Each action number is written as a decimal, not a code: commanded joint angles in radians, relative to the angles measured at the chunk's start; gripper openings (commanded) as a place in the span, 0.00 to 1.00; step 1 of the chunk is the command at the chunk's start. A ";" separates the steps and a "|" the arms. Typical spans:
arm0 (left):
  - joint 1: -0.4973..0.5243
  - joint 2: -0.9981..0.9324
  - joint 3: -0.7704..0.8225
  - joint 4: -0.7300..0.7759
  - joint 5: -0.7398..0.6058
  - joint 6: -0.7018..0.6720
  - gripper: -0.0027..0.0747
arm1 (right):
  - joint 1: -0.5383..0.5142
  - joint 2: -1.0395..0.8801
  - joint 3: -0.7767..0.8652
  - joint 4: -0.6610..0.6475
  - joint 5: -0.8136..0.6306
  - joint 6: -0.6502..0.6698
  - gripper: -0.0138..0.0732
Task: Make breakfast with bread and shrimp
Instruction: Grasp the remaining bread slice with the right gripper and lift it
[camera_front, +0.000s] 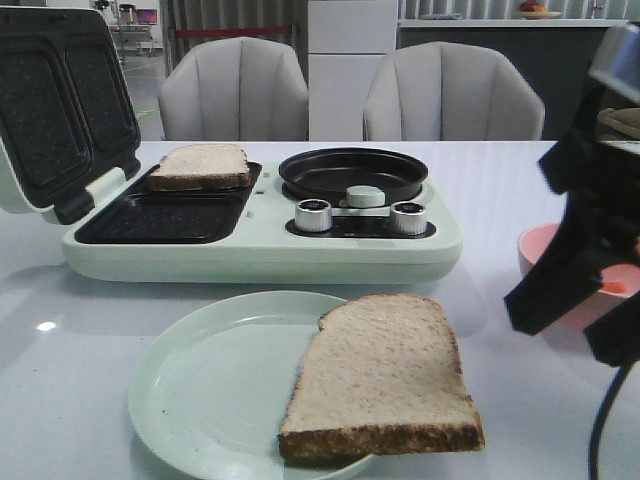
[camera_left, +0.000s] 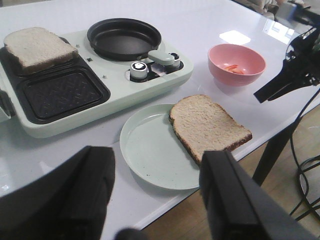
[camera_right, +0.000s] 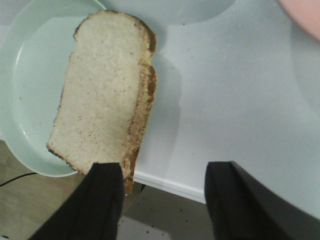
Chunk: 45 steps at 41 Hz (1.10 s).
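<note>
Two slices of bread are showing: one (camera_front: 199, 165) is sitting in the sandwich maker's (camera_front: 250, 255) far tray, ready to be filled, the other (camera_front: 380, 378) is overhanging the plate (camera_front: 200, 390), easy to pinch. Right claw (camera_right: 162, 200) is hovering open beside it; left claw (camera_left: 155, 200) is gaping too. Shrimp (camera_left: 234, 69) are lying in the pink bowl (camera_left: 220, 62), too small to count.

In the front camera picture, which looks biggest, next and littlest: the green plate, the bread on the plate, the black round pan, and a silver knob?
1. Green plate
2. Bread on the plate
3. Black round pan
4. Silver knob

The plate and bread sit nearest the camera, so they look extra big; the pan might really be closer to their size.
</note>
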 joint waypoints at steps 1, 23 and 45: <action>-0.008 0.009 -0.029 -0.004 -0.089 0.001 0.60 | 0.042 0.056 -0.057 0.053 -0.043 -0.028 0.70; -0.008 0.009 -0.029 -0.004 -0.087 0.001 0.60 | 0.085 0.355 -0.274 0.056 0.067 -0.031 0.70; -0.008 0.009 -0.029 -0.004 -0.085 0.001 0.60 | 0.085 0.432 -0.345 0.058 0.151 -0.032 0.40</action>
